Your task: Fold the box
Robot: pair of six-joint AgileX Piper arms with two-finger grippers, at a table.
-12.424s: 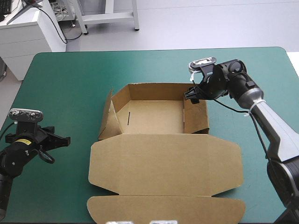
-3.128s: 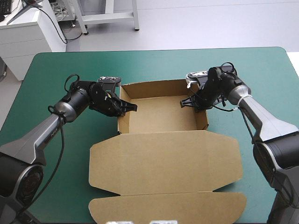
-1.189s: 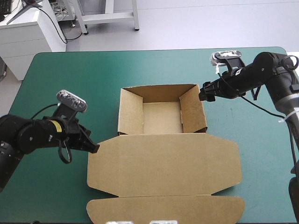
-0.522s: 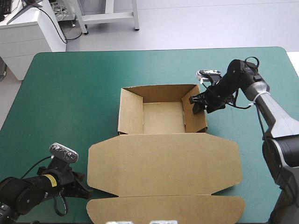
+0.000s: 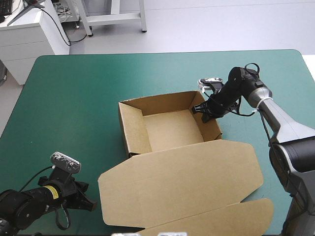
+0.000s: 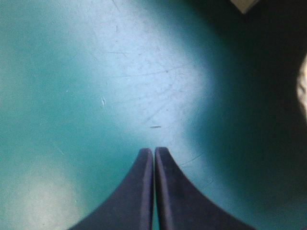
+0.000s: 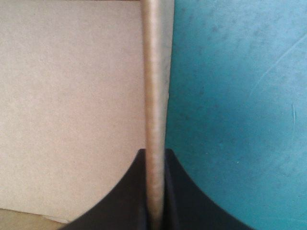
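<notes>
The brown box (image 5: 170,129) stands as an open tray at mid-table, turned a little askew. Its lid (image 5: 182,179) lies flat toward the table's front edge. My right gripper (image 5: 203,109) is at the tray's right wall near the far right corner. In the right wrist view this gripper (image 7: 154,158) is shut on the box, the wall's edge (image 7: 154,72) running straight out between the black fingers. My left gripper (image 5: 91,205) lies low at the front left, just off the lid's left corner. Its fingers (image 6: 144,191) are shut over bare teal-green cover (image 6: 96,86).
Open teal-green cover (image 5: 74,88) lies left of the tray and beyond it. The lid's front flap (image 5: 231,221) reaches the table's front edge at the right. A white cabinet (image 5: 29,37) stands off the far left corner.
The box has swung askew, its left side and the lid's left end shifting toward the front. My right gripper has closed on the right wall. The left arm has moved down and toward the front.
</notes>
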